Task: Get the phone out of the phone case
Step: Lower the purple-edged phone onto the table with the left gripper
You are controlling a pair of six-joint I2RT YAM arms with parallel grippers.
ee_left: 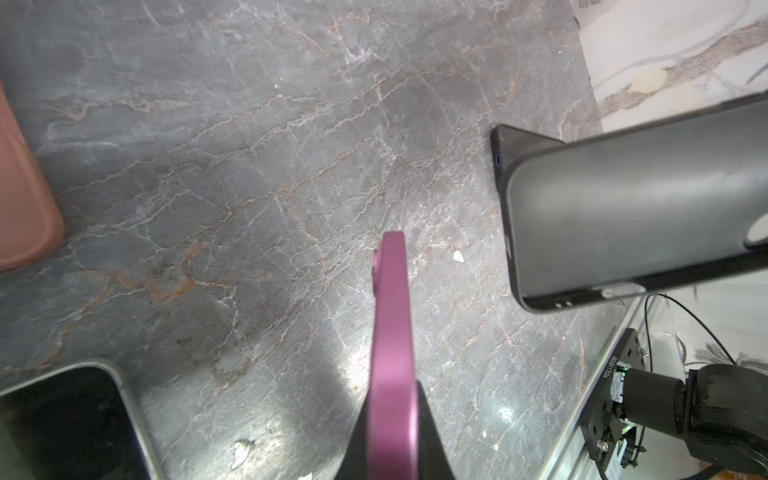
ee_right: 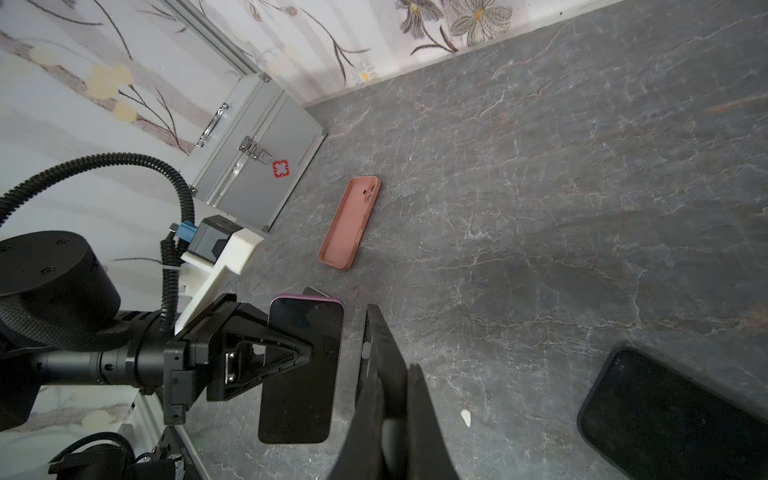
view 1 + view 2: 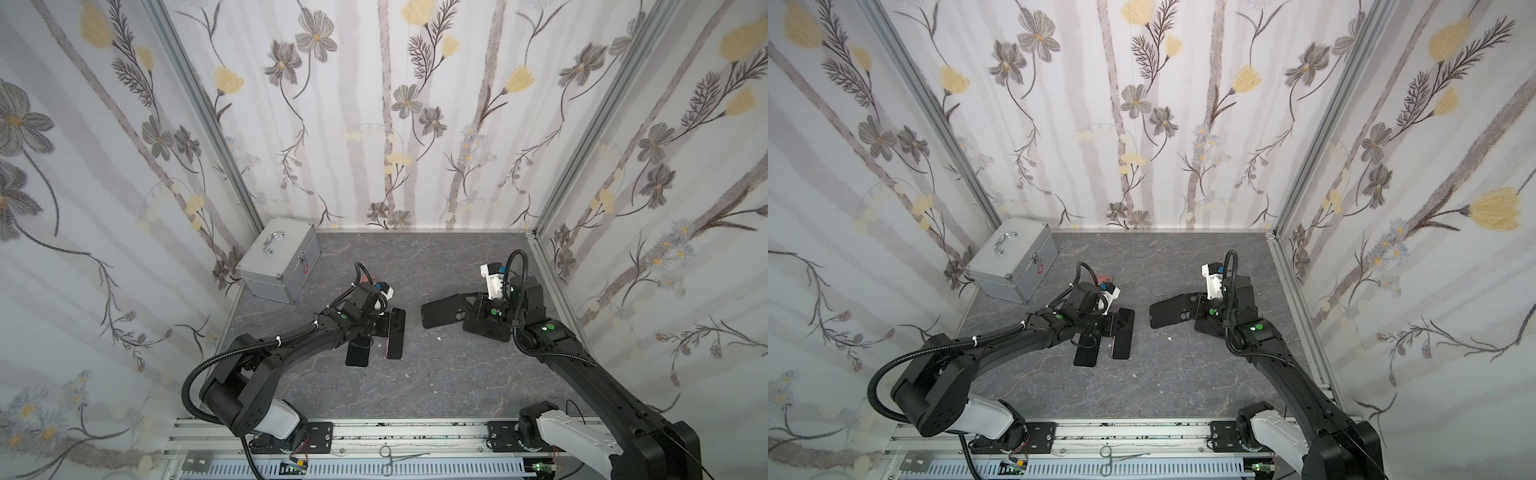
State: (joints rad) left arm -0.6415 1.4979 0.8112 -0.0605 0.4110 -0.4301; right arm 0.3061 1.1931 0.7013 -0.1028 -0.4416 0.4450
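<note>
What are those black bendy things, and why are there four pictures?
They are two robot arms with pinching grippers for hands. Two pictures look down from a camera above. The other two come from small cameras on the arms' wrists. The left gripper is shut on a phone with a purple edge. The right gripper is shut on a black phone case. On the grey table lie a black phone by the left arm, a second black phone beneath the right gripper, a pink case and a silver box with a red cross.
</note>
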